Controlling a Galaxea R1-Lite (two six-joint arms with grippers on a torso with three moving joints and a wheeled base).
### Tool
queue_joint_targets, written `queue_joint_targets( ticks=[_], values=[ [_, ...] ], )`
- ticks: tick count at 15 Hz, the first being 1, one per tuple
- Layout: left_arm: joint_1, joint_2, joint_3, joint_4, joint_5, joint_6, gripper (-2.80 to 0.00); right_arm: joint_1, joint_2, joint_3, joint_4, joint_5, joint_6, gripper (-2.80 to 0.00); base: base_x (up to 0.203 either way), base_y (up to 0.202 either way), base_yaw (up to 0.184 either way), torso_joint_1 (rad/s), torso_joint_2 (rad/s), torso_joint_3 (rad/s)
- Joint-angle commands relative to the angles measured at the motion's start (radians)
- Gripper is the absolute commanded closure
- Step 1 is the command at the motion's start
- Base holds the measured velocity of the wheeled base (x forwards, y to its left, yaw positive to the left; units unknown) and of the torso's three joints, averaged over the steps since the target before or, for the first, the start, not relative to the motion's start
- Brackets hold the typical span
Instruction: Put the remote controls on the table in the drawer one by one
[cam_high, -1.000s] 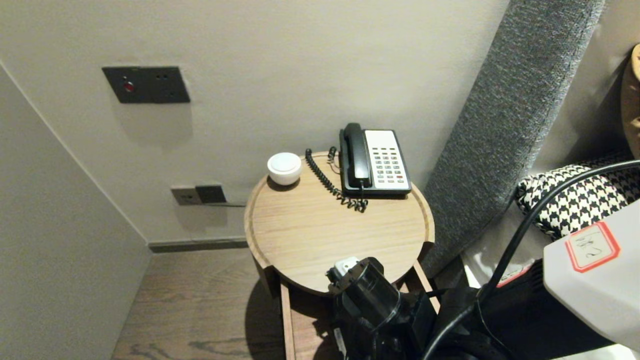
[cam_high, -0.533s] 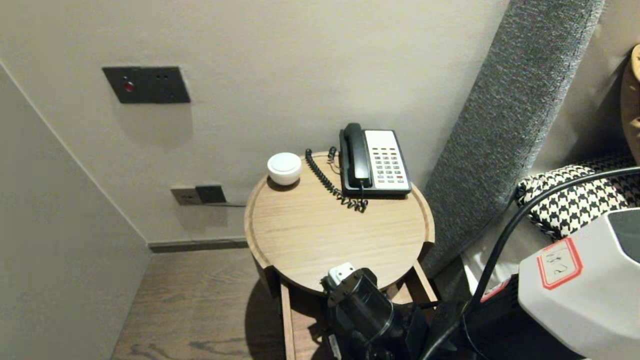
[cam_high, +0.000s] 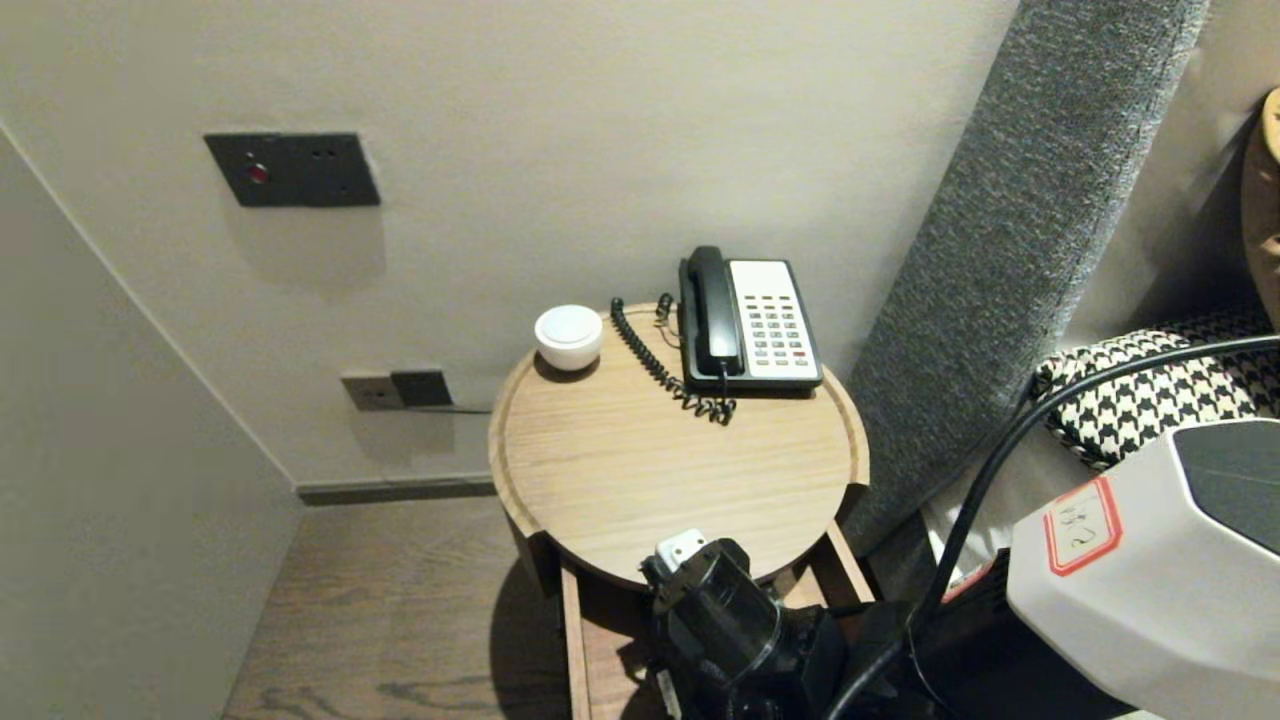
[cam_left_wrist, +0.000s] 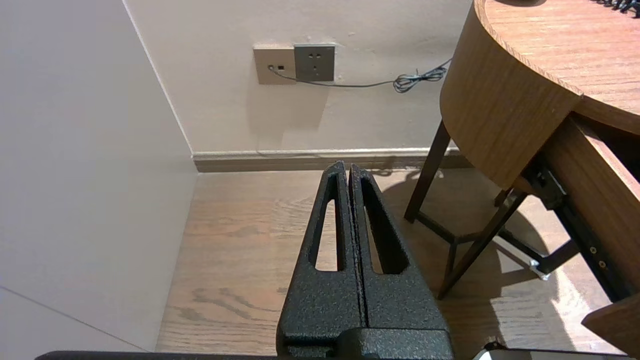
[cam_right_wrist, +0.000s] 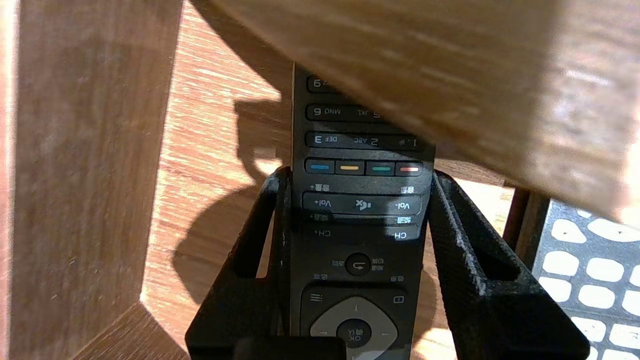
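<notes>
Right wrist view alone reveals the black remote control (cam_right_wrist: 357, 265), buttons up, clamped between the fingers of the right pincer (cam_right_wrist: 360, 175), its far end tucked beneath the rim of the round desk (cam_right_wrist: 425, 75), over the wooden floor of the open drawer (cam_right_wrist: 210, 150). Head view hides that grip: the right arm (cam_high: 730, 610) fills the frame's lower centre at the desk's near edge, a telephone (cam_high: 750, 320) and small white dish (cam_high: 568, 337) at the far edge. Left wrist view finds the left pincer (cam_left_wrist: 348, 170) pressed together above the floorboards (cam_left_wrist: 240, 240).
</notes>
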Motion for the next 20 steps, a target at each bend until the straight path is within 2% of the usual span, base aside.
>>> queue_joint_targets(
  ticks=[1, 16, 17, 20],
  values=[
    [0.0, 0.0, 0.0, -0.001, 0.0, 0.0, 0.0, -0.002, 0.021, -0.005, -0.002, 0.009, 0.003, 0.0, 0.0, 0.0, 0.0, 0.0, 0.0, 0.0],
    [0.0, 0.0, 0.0, -0.001, 0.0, 0.0, 0.0, -0.013, 0.042, -0.008, -0.002, 0.021, 0.003, 0.0, 0.0, 0.0, 0.0, 0.0, 0.0, 0.0],
    [0.0, 0.0, 0.0, -0.001, 0.0, 0.0, 0.0, -0.013, 0.042, -0.008, -0.002, 0.021, 0.003, -2.8, 0.0, 0.0, 0.0, 0.0, 0.0, 0.0],
    [0.0, 0.0, 0.0, -0.001, 0.0, 0.0, 0.0, -0.012, 0.024, -0.013, -0.002, 0.021, 0.008, -2.8, 0.0, 0.0, 0.0, 0.0, 0.0, 0.0]
  ],
)
